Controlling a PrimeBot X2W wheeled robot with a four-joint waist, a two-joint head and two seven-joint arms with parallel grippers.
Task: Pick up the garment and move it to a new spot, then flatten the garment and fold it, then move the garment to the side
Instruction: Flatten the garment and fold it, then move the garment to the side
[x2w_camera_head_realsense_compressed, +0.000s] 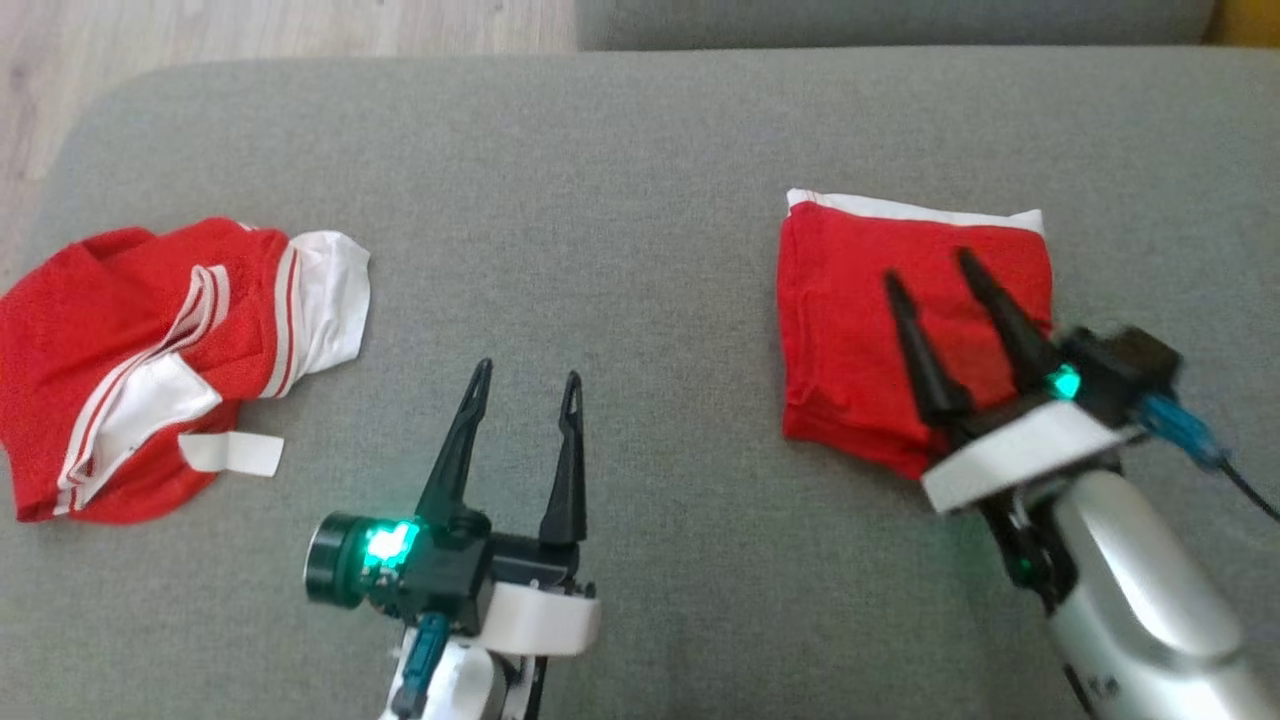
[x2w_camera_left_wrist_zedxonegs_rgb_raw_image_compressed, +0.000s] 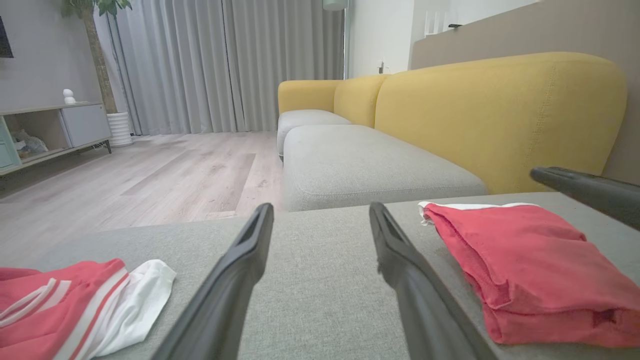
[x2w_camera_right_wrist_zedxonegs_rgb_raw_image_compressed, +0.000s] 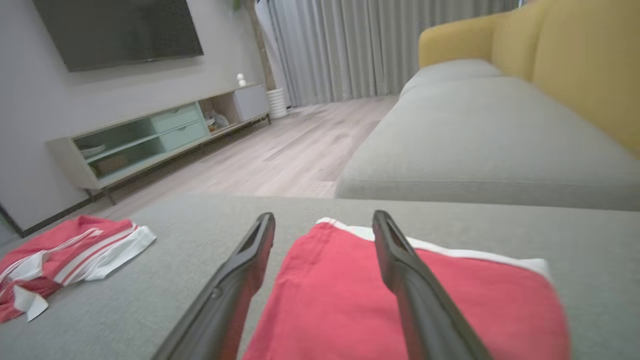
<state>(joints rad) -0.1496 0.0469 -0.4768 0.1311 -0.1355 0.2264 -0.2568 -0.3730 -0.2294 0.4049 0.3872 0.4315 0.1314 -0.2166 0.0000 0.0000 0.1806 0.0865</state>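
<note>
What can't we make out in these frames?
- Head view: the right gripper covers the near corner of the folded red garment, and I cannot tell if it touches the cloth.
- Right wrist view: that garment's right edge is blurred, and its near edge is cut off at the bottom.
- Head view: the crumpled red-and-white garment runs off the left edge.
- Head view: any print on its white tag is too small to read.

A pale wood floor (x2w_camera_left_wrist_zedxonegs_rgb_raw_image_compressed: 150, 175) is seen beyond a grey sofa seat (x2w_camera_left_wrist_zedxonegs_rgb_raw_image_compressed: 360, 165) backed by yellow cushions (x2w_camera_left_wrist_zedxonegs_rgb_raw_image_compressed: 500, 115). Grey curtains (x2w_camera_left_wrist_zedxonegs_rgb_raw_image_compressed: 225, 65) are drawn full-length. A dark television (x2w_camera_right_wrist_zedxonegs_rgb_raw_image_compressed: 120, 30) is mounted on the wall (x2w_camera_right_wrist_zedxonegs_rgb_raw_image_compressed: 50, 100) above a low cabinet (x2w_camera_right_wrist_zedxonegs_rgb_raw_image_compressed: 150, 135) with open shelves.
</note>
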